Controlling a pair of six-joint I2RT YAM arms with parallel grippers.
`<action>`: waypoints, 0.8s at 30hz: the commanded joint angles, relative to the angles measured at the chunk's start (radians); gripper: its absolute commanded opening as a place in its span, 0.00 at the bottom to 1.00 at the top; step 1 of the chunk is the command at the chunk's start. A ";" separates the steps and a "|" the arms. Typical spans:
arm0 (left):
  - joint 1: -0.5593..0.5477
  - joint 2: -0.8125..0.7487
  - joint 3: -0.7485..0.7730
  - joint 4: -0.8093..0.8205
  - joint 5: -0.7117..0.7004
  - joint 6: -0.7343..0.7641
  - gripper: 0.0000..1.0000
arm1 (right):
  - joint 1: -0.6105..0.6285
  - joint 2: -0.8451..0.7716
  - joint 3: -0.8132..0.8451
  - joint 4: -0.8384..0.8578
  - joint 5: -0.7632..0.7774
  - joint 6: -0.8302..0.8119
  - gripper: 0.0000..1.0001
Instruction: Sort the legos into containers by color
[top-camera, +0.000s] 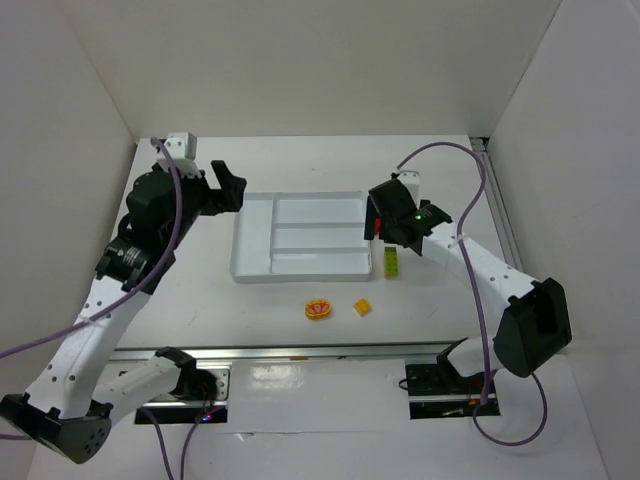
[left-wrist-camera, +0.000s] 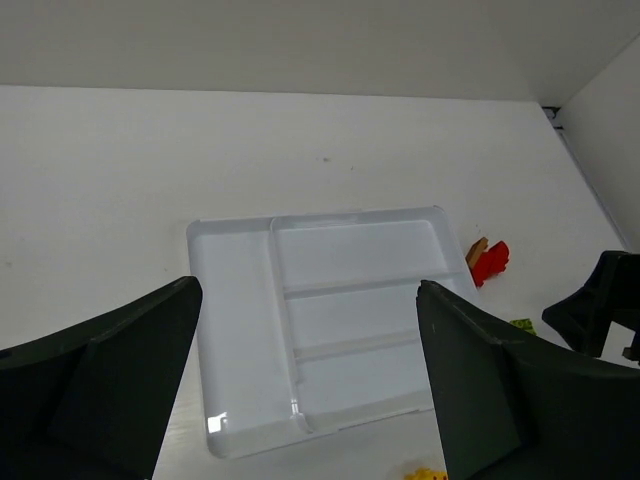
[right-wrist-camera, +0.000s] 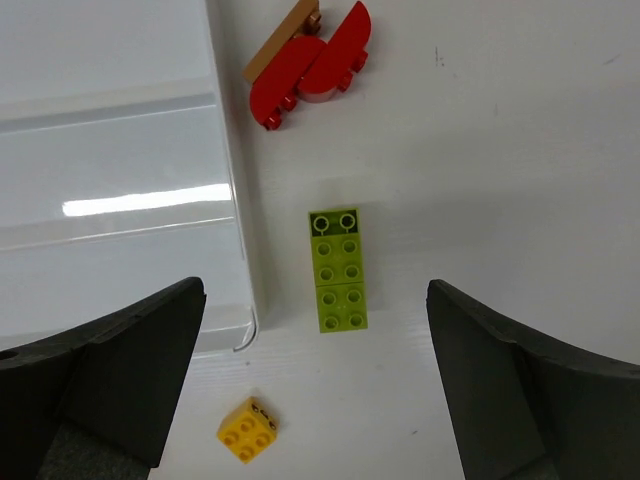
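White rectangular plastic tray (top-camera: 252, 240) sits centre of the top view, every compartment bare. Left gripper (left-wrist-camera: 310, 290) and right gripper (right-wrist-camera: 316, 290) both gape wide, carrying nothing. Long lime green plastic brick (right-wrist-camera: 338, 270) lies mid-frame under the right wrist, just beside the tray's edge; probably light, rigid and slick, best pinched across its long sides.

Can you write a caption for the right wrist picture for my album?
Open right gripper hovers over a lime green brick beside the white tray.
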 joint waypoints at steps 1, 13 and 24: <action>0.003 0.104 0.048 -0.040 0.023 0.072 1.00 | 0.037 -0.010 -0.011 -0.019 0.005 0.014 0.99; -0.006 0.220 0.095 -0.247 0.103 -0.065 1.00 | 0.184 -0.138 -0.191 -0.007 -0.100 0.117 0.95; -0.026 0.254 0.094 -0.395 0.060 -0.086 0.99 | 0.293 -0.116 -0.367 0.099 -0.277 0.164 0.83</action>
